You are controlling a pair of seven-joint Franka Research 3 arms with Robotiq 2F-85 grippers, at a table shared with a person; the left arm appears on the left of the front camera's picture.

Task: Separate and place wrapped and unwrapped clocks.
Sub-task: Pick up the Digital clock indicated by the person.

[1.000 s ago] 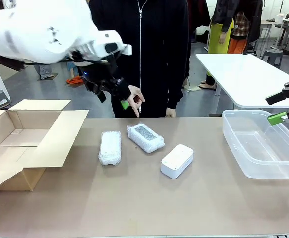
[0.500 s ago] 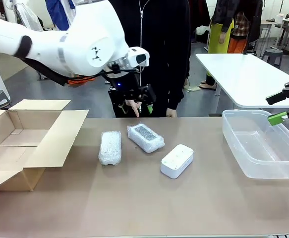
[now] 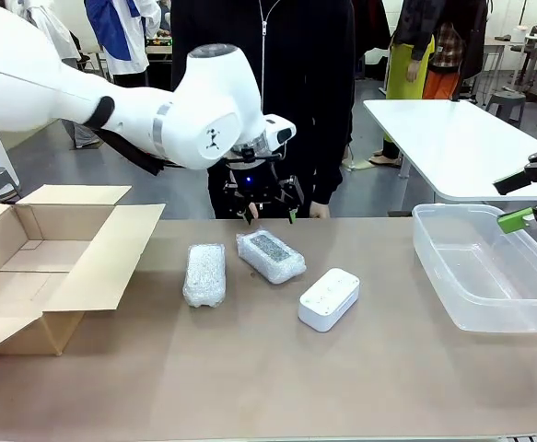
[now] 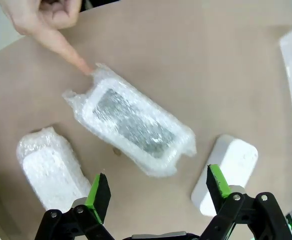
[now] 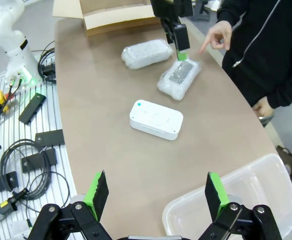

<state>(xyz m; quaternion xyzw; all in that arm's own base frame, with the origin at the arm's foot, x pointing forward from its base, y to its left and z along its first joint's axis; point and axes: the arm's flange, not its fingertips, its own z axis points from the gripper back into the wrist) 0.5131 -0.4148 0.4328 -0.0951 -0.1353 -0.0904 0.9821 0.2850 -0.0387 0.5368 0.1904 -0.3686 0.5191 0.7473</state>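
Brown table (image 3: 250, 387): all three clocks lie near its middle.
White left arm (image 3: 111, 101): comes in from the left and bends down at the far edge.
Brown cardboard box (image 3: 29, 267): open, at the left end.
Clear plastic tub (image 3: 489, 276): at the right end.
Left gripper (image 3: 270, 214): fingers wide apart, holding nothing, above the middle wrapped clock (image 3: 270, 255).
Right gripper (image 3: 512, 201): wide apart, holding nothing, by the tub.
Left wrapped clock (image 3: 204, 273): near the box.
Bare white clock (image 3: 329, 298): nearest the tub.
Person's hand (image 4: 45, 20): one finger points at the middle wrapped clock's end.
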